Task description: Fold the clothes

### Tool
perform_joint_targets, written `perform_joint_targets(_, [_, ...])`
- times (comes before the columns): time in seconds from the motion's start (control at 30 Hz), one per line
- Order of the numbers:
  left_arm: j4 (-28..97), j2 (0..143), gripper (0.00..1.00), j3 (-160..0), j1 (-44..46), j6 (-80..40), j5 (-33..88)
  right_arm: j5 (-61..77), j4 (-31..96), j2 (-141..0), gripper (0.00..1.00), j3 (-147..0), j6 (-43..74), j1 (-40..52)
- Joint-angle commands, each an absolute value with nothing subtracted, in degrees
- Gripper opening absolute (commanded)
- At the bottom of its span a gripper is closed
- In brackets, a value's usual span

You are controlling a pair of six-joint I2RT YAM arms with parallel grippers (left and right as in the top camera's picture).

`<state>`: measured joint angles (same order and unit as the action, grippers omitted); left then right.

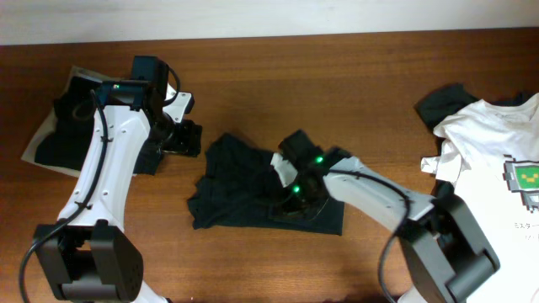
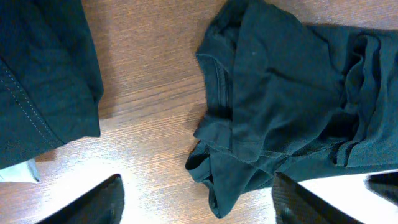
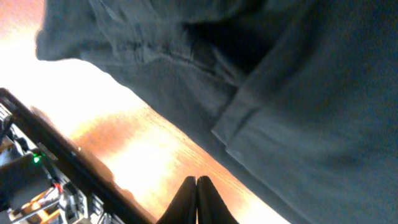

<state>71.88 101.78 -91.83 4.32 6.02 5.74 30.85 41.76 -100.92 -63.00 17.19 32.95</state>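
A black T-shirt (image 1: 244, 181) lies crumpled on the wooden table's middle. It also shows in the left wrist view (image 2: 280, 93) and in the right wrist view (image 3: 292, 93). My left gripper (image 1: 184, 139) is open and empty just left of the shirt; in its own view the fingers (image 2: 199, 205) straddle bare table and a shirt corner. My right gripper (image 1: 292, 195) is over the shirt's right part. Its fingers (image 3: 197, 200) are pressed together with nothing between them, above bare wood beside the fabric edge.
A stack of folded dark clothes (image 1: 59, 126) on a pale garment lies at the far left, also in the left wrist view (image 2: 43, 74). A white printed T-shirt (image 1: 493, 143) and a black garment (image 1: 446, 101) are piled at the right edge.
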Motion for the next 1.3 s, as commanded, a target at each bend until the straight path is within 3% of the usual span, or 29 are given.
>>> perform_joint_targets(0.0, [72.5,100.4,0.81,-91.4,3.9,6.1,7.4,22.5,48.4,-94.8,0.06,-68.5,16.2,25.5])
perform_joint_targets(0.07, [69.6,101.4,0.92,-86.2,3.9,5.6,12.5,21.3,52.8,-93.5,0.1,-69.2,19.2,18.7])
perform_joint_targets(0.17, [62.3,106.8,0.92,-79.2,3.9,3.9,15.3,24.2,57.2,-93.5,0.11,-69.2,16.4,9.4])
perform_joint_targets(0.37, [59.3,121.1,0.89,-77.9,3.9,5.1,18.5,25.0,58.2,-93.5,0.11,-69.2,15.2,7.0])
perform_joint_targets(0.4, [59.0,123.6,0.75,-77.9,4.0,7.3,22.8,24.8,58.1,-93.5,0.12,-69.2,15.2,7.0])
perform_joint_targets(0.5, [59.0,125.8,0.55,-77.4,4.1,8.9,26.3,24.8,58.1,-93.5,0.12,-69.2,15.2,7.0])
perform_joint_targets(0.6, [58.4,125.8,0.43,-75.9,5.8,11.5,26.9,24.8,58.1,-93.5,0.12,-69.2,15.2,7.0])
perform_joint_targets(0.7, [59.1,125.8,0.0,-75.9,6.2,11.8,26.8,24.8,58.2,-93.5,0.12,-69.2,15.2,7.0])
perform_joint_targets(0.9, [83.1,120.3,0.0,-101.6,0.5,11.7,24.0,24.8,58.1,-93.5,0.12,-69.2,15.2,7.0])
perform_joint_targets(1.03, [82.7,118.3,0.0,-103.4,9.5,8.9,24.2,24.8,58.1,-93.5,0.13,-69.2,15.2,7.0])
perform_joint_targets(1.2, [77.7,118.3,0.0,-102.5,27.1,-0.2,19.6,23.3,57.9,-93.5,0.13,-69.2,15.2,7.0])
perform_joint_targets(1.23, [77.1,118.3,0.05,-101.9,28.8,-1.7,17.1,23.3,57.9,-93.5,0.13,-69.2,15.2,7.0])
perform_joint_targets(1.27, [76.1,118.3,0.3,-101.0,30.9,-2.8,16.7,23.3,57.9,-93.5,0.13,-69.2,15.2,7.0])
